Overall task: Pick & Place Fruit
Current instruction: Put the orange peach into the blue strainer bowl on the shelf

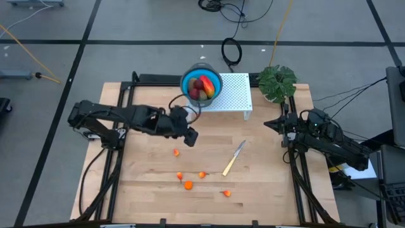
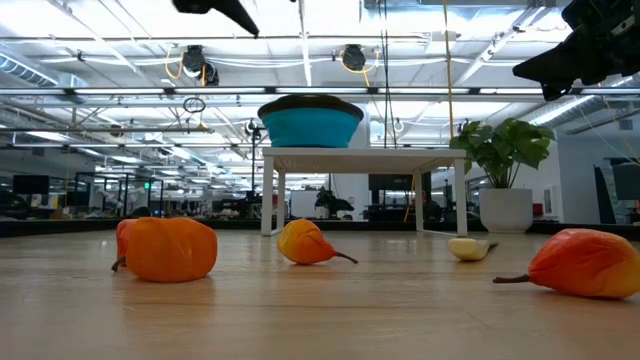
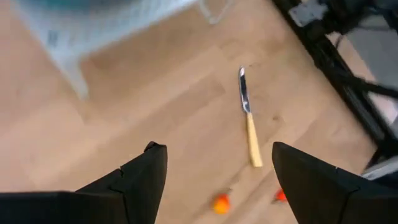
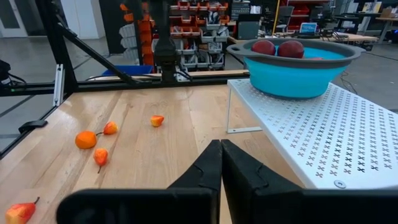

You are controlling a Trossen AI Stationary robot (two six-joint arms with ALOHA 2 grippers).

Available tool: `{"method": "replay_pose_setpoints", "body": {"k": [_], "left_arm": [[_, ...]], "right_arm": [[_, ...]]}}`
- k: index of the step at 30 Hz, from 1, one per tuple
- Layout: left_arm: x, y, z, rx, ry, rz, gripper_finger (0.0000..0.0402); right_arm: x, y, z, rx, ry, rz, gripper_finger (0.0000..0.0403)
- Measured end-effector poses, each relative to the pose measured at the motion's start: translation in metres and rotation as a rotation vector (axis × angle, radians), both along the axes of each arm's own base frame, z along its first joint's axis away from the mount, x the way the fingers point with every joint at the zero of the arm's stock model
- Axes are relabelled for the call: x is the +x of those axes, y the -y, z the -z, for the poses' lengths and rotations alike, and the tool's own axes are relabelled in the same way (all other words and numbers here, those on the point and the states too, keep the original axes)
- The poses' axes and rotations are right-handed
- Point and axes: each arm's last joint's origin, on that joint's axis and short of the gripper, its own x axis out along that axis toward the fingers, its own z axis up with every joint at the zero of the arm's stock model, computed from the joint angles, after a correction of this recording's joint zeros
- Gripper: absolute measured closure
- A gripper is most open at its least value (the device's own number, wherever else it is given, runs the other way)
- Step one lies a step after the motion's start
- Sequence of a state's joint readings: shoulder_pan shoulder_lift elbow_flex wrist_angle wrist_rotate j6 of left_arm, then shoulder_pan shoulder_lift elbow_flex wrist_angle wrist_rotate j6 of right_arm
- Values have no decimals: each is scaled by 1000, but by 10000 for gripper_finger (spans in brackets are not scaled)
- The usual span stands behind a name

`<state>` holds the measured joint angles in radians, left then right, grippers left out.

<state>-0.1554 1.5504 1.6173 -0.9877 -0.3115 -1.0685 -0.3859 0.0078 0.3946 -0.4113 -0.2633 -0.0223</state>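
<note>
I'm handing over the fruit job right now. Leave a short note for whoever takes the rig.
Left gripper: fingers open, empty, above the table between the bowl and the loose fruit.
Right gripper: shut, empty, parked at the right side.
Done: larger fruit lies in the blue bowl on the white rack.
Left: five small orange pieces on the wood, nearest at.
The knife stays.

The table [image 1: 266, 190] is light brown wood. The bowl [image 1: 215, 81] is bright blue, with dark red, yellow and green fruit [image 1: 202, 87] inside. The stand [image 1: 235, 95] under it is white with tiny holes all over. The little fruits [image 1: 188, 185] on the wood are orange. The knife [image 1: 233, 158] has a yellow handle and a silver blade. The plant [image 1: 277, 81] is green. Both arms are black.
</note>
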Motion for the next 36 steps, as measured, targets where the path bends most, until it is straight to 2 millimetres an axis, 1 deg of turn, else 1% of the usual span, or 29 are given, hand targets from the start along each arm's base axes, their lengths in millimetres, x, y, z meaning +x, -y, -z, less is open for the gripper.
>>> {"method": "replay_pose_setpoints", "body": {"k": [2, 6, 10, 15, 20, 24, 28, 36], "left_arm": [[1, 7, 4, -75, 4, -84, 112], [2, 20, 17, -173, -44, -212, 112], [7, 30, 35, -249, -129, -323, 112], [12, 35, 61, -320, -300, -423, 112], [17, 38, 87, -306, -480, -455, 112], [21, 36, 102, -303, -592, -458, 112], [24, 30, 117, -308, -611, -480, 112], [14, 16, 161, -386, -701, -527, 112]], "right_arm": [[0, 0, 0, 0, -1, 0, 399], [0, 0, 0, 0, -1, -1, 399], [0, 0, 0, 0, -1, -2, 399], [0, 0, 0, 1, -1, -2, 399], [0, 0, 0, 0, 0, -2, 399], [0, 0, 0, 1, 0, -2, 399], [0, 0, 0, 0, 0, -1, 399], [0, 0, 0, 1, 0, -1, 399]]}}
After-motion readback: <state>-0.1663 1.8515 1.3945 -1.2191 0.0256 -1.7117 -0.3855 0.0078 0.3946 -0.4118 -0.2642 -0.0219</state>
